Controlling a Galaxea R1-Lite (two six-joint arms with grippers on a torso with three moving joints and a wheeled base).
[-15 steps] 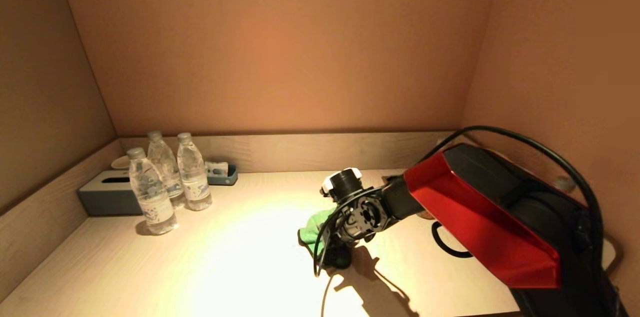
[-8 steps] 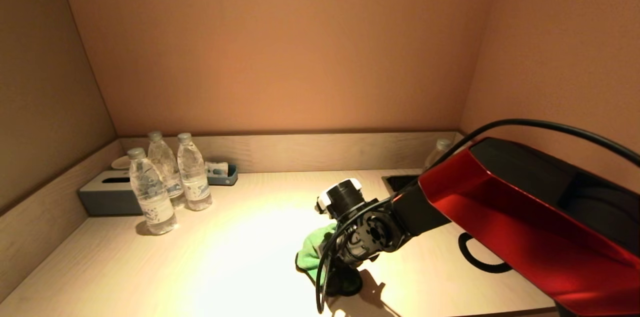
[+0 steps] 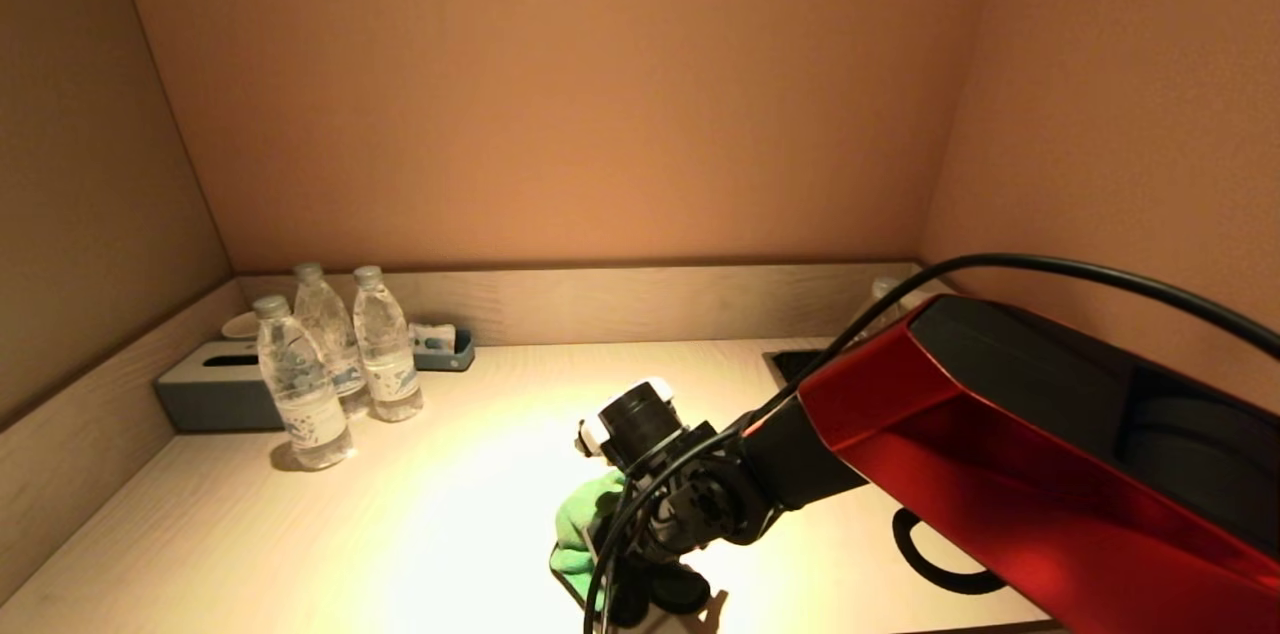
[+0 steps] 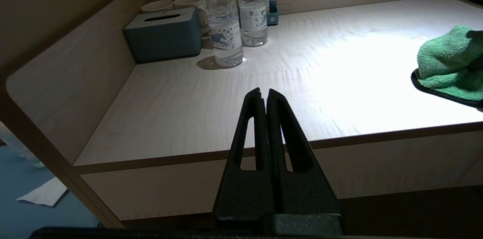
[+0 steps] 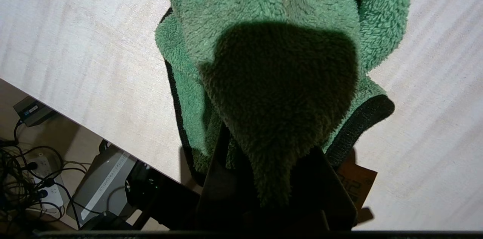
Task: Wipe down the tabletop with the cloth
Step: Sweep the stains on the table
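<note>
A green fluffy cloth (image 3: 580,534) with a dark hem lies bunched on the pale wooden tabletop (image 3: 420,524) near its front edge. My right gripper (image 3: 625,569) is shut on the cloth and presses it on the table. In the right wrist view the cloth (image 5: 279,62) fills the middle and covers most of the fingers (image 5: 324,190). The cloth also shows in the left wrist view (image 4: 449,62). My left gripper (image 4: 263,94) is shut and empty, held off the table in front of its front edge.
Three water bottles (image 3: 330,364) and a grey tissue box (image 3: 215,389) stand at the back left, with cups behind. A black recess (image 3: 795,362) and another bottle (image 3: 880,299) are at the back right. Walls enclose three sides. Cables lie on the floor (image 5: 30,178).
My right gripper has dragged the cloth toward the front edge and leftward across the table. The left gripper's earlier place is not shown.
</note>
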